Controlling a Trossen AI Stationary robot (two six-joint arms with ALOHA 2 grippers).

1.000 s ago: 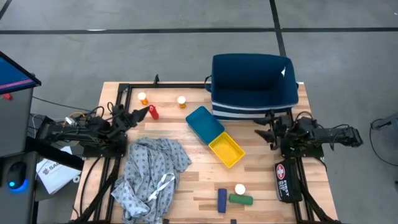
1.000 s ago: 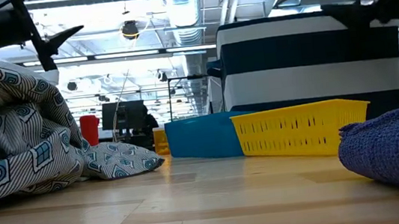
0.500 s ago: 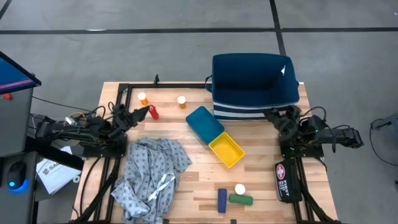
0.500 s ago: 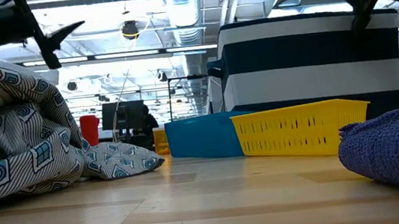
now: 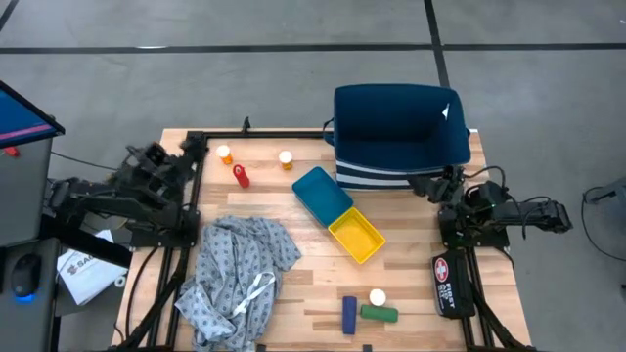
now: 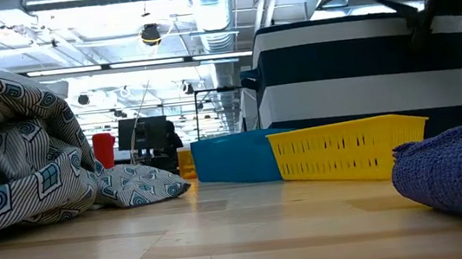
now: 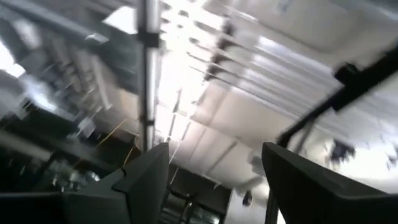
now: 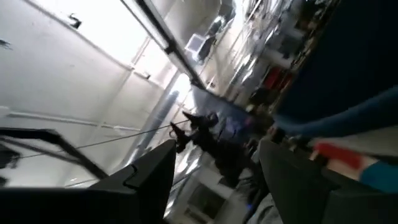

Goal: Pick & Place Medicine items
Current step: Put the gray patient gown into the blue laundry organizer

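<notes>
Both empty: left tool fingers apart, right tool fingers apart, touching nothing.

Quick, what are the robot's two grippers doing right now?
Left gripper: open, holding nothing.
Right gripper: open, holding nothing.

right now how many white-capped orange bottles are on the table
3: two by the far edge, one beside the red bottle and one further right; a third near the green bottle. The cloth could hide more.
</notes>
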